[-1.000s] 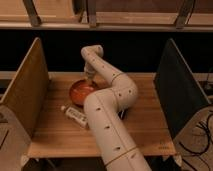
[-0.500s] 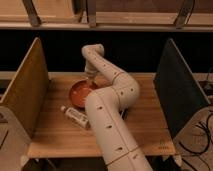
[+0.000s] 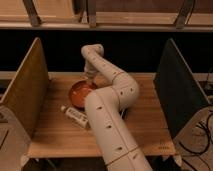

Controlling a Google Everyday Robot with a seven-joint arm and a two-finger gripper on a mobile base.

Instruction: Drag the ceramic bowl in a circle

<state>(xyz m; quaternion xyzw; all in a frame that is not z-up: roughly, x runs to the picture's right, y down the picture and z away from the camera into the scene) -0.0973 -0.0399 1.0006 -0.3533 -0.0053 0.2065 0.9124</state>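
Observation:
The ceramic bowl [image 3: 80, 93] is a round, shallow, glossy orange-red dish on the wooden table [image 3: 145, 117], left of centre. My white arm rises from the bottom of the camera view, bends at the elbow and reaches back over the bowl. The gripper [image 3: 90, 80] hangs at the bowl's far right rim, right at its edge. The arm's forward link hides part of the bowl's right side.
A small clear plastic bottle [image 3: 75, 115] with a label lies on its side in front of the bowl, beside the arm. Tall panels stand at the table's left [image 3: 27, 90] and right [image 3: 176, 87]. Cables [image 3: 202, 135] hang off the right.
The bowl has stayed in place and the gripper has shifted slightly; the arm's pose is almost the same.

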